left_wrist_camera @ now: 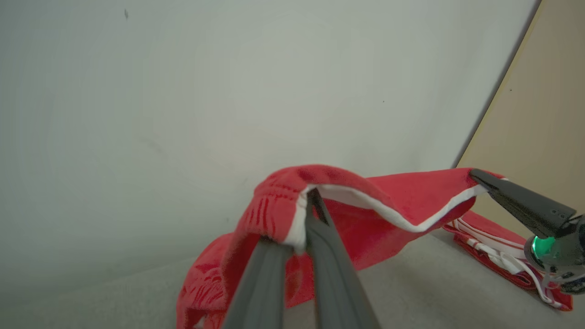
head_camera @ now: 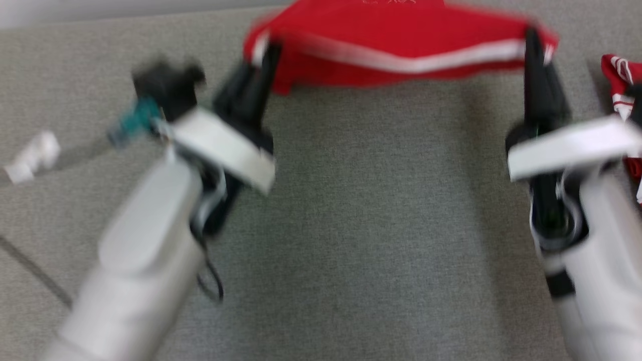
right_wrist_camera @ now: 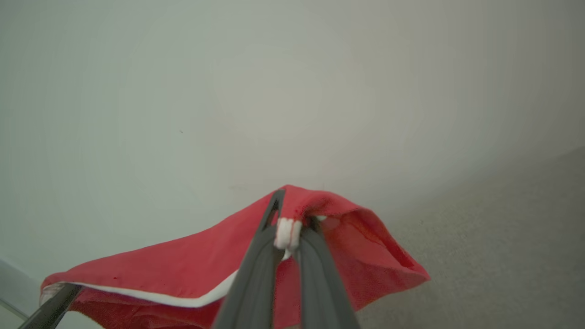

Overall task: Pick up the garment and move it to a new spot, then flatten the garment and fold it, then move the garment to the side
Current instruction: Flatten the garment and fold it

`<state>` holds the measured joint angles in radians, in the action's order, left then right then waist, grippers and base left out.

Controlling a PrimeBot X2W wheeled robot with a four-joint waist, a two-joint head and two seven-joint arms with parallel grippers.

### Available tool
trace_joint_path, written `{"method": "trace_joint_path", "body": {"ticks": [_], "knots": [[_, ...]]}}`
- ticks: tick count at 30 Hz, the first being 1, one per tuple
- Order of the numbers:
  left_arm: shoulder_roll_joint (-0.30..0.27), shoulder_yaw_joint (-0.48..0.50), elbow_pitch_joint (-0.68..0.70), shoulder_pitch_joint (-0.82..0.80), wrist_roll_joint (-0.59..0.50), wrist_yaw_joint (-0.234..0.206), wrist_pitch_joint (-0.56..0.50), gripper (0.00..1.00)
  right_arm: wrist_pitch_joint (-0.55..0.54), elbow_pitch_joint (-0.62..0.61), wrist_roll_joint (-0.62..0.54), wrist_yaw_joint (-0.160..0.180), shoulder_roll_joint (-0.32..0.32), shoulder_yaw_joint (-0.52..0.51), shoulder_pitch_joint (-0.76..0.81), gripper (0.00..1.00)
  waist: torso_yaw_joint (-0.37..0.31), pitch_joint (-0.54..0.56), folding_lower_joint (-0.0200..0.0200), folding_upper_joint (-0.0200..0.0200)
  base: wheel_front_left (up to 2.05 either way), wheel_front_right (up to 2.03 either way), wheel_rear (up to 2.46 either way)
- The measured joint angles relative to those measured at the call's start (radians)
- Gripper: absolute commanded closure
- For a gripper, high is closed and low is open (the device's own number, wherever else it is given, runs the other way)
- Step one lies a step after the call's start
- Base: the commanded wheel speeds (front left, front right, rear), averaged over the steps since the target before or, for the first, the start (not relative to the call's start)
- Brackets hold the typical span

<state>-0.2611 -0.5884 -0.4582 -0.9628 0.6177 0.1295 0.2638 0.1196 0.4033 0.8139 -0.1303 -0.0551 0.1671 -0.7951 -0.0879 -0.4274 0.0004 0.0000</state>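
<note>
The left gripper [head_camera: 262,57] pinched one corner of the red garment [head_camera: 391,47], which hung stretched above the gray surface [head_camera: 381,225], and the right gripper [head_camera: 535,42] pinched the other corner. It looked soft, light and floppy, best held by its white-edged corners.

Grey fabric-covered counter [head_camera: 391,225], folded red-and-white striped cloth [head_camera: 619,82] lying at its right side, small blurred white object [head_camera: 32,156] at left, pale wall [left_wrist_camera: 228,91], beige panel [left_wrist_camera: 544,114]
</note>
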Motion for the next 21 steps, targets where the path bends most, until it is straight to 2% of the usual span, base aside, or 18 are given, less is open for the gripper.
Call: {"method": "trace_joint_path", "body": {"ticks": [5, 10, 17, 21], "knots": [[0.0, -0.023, 0.149, 0.292, 0.009, 0.002, 0.0, 1.0, 0.025, -0.124, 0.033, 0.0, -0.08, 0.012, 0.316, 1.0, 0.013, 0.055, -0.0003, 0.0001, 0.0, 0.0, 0.0], [-0.012, -0.016, 0.237, 0.514, 0.009, 0.002, 0.0, 1.0, -0.019, -0.233, 0.011, 0.0, -0.153, 0.019, 0.569, 1.0, 0.027, 0.121, -0.0004, 0.0, 0.0, 0.0, 0.0], [-0.043, -0.017, 0.306, 0.783, 0.0, -0.007, 0.0, 1.0, -0.104, -0.334, -0.036, 0.0, -0.207, -0.015, 0.823, 1.0, 0.025, 0.236, -0.0006, 0.0, 0.0, 0.0, 0.0], [-0.062, -0.002, 0.354, 0.936, 0.02, -0.047, 0.0, 1.0, -0.151, -0.407, -0.045, -0.002, -0.208, -0.034, 0.972, 1.0, 0.02, 0.297, -0.0007, 0.0, 0.0, 0.0, 0.0]]}}
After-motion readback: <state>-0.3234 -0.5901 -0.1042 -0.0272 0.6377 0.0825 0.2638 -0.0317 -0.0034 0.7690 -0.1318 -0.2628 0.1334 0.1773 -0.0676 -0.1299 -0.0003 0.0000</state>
